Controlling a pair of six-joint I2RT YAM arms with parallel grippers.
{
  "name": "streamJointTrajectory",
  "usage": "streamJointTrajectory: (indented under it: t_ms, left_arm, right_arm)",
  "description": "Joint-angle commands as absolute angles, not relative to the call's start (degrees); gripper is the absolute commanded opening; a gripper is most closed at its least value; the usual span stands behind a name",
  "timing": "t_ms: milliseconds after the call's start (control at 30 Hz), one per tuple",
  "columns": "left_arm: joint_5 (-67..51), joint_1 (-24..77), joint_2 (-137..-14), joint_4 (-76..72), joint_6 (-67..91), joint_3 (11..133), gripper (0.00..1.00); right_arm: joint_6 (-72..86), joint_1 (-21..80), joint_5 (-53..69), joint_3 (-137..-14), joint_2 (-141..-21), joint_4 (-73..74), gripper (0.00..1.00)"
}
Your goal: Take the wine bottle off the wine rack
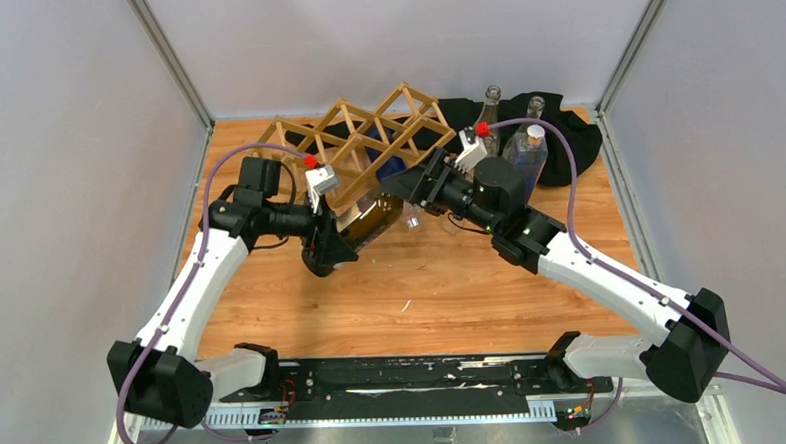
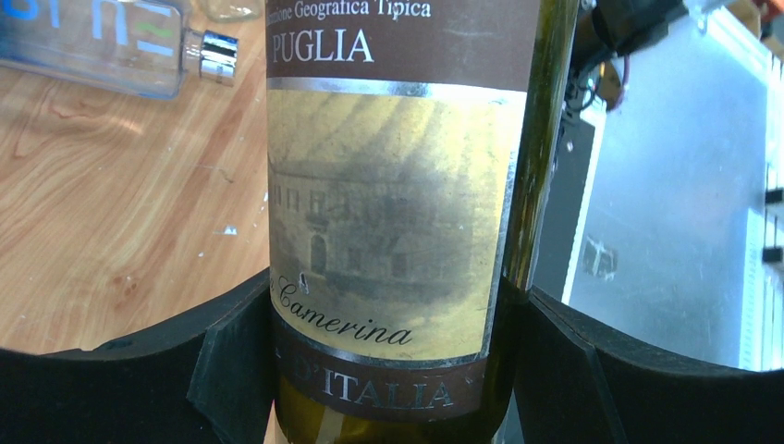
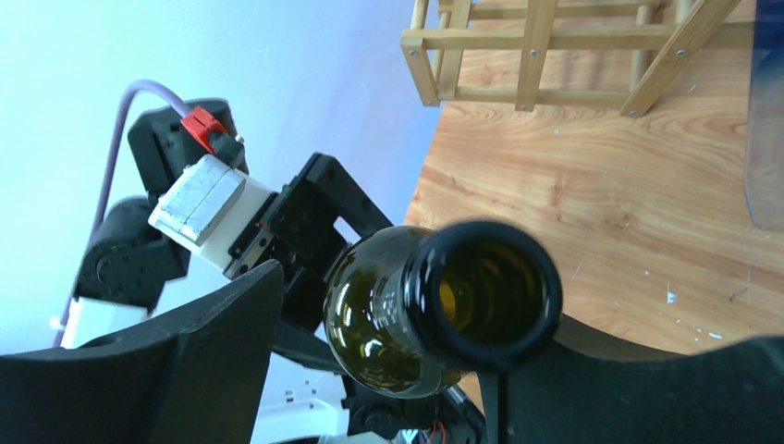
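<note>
the left gripper (image 2: 393, 379) has hold of the dark green glass wine bottle (image 2: 398, 213). its two black fingers (image 2: 231, 370) press on each side of the fat part, low down on the brown and yellow paper label. the right gripper (image 3: 416, 370) is wide open. the round mouth of the bottle sits between its two sides and points right at that wrist camera. one side looks close to the neck and the other is well apart from it, so i think this gripper has hold of nothing.

the wine bottle lies on its side in the air, above the light brown wooden counter (image 1: 422, 281). its long line runs from the left gripper at the fat end to the right gripper at the thin end. so the left arm has the body, and the right arm is the one nearer the neck.

the light wood lattice wine rack (image 1: 365, 133) stands just behind the bottle, toward the back of the counter. in the right wrist view there is bare counter between the bottle mouth and the rack, so i think the bottle is out of its hole. the next move should go away from the rack, toward the near edge, so the neck does not bump the slats.
</note>
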State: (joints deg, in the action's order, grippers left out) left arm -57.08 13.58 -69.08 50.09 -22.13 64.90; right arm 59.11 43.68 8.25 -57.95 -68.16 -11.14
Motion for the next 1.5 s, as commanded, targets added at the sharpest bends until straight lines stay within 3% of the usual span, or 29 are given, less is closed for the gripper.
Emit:
streamJointTrajectory:
  t_ms: [0,133,333,567,600,667,700,733,800,900,1167,1467]
  left_arm:
    - [-56.4,13.1,-62.3,27.8,-4.8,58.8,0.0]
    - [-57.3,13.1,-63.1,32.0,-7.6,59.3,0.0]
    - [-58.4,13.1,-64.1,37.4,-12.4,59.7,0.0]
    - [-60.7,13.1,-63.7,41.3,-16.4,58.7,0.0]
    - [-60.9,13.1,-63.6,42.0,-16.9,58.6,0.0]
    - [-60.7,13.1,-63.6,43.2,-17.9,58.4,0.0]
    - [-59.5,13.1,-63.7,44.1,-18.2,58.5,0.11]
    - [-58.5,13.1,-64.2,45.3,-19.0,58.8,0.28]
    - [-55.6,13.1,-65.1,49.0,-21.2,60.1,0.62]
    - [-51.2,13.1,-65.8,52.0,-24.3,61.6,0.98]
    - [-45.5,13.0,-67.3,56.5,-28.0,65.1,1.0]
    - [-32.8,12.4,-72.1,58.9,-28.9,70.3,1.0]
  right_arm:
    - [58.2,46.1,1.0,-59.4,-68.8,-14.3,0.75]
    - [55.9,46.1,1.4,-62.7,-71.9,-13.5,0.69]
    - [54.8,46.1,2.5,-64.4,-75.7,-14.4,0.51]
    - [51.3,46.1,1.7,-65.8,-77.9,-13.8,0.41]
    - [50.9,46.1,1.7,-66.0,-78.3,-13.9,0.37]
    - [49.5,46.1,2.2,-66.4,-78.7,-14.1,0.16]
    - [48.9,46.1,2.3,-66.6,-78.7,-13.5,0.04]
    - [48.1,46.1,2.2,-66.8,-78.4,-12.9,0.0]
    - [46.2,46.1,1.9,-66.2,-77.0,-12.0,0.0]
    - [43.2,46.1,1.4,-64.3,-73.9,-11.2,0.0]
    - [34.1,46.1,0.1,-59.7,-64.2,-1.4,0.0]
    - [19.6,46.1,-14.2,-55.5,-52.8,10.0,0.0]
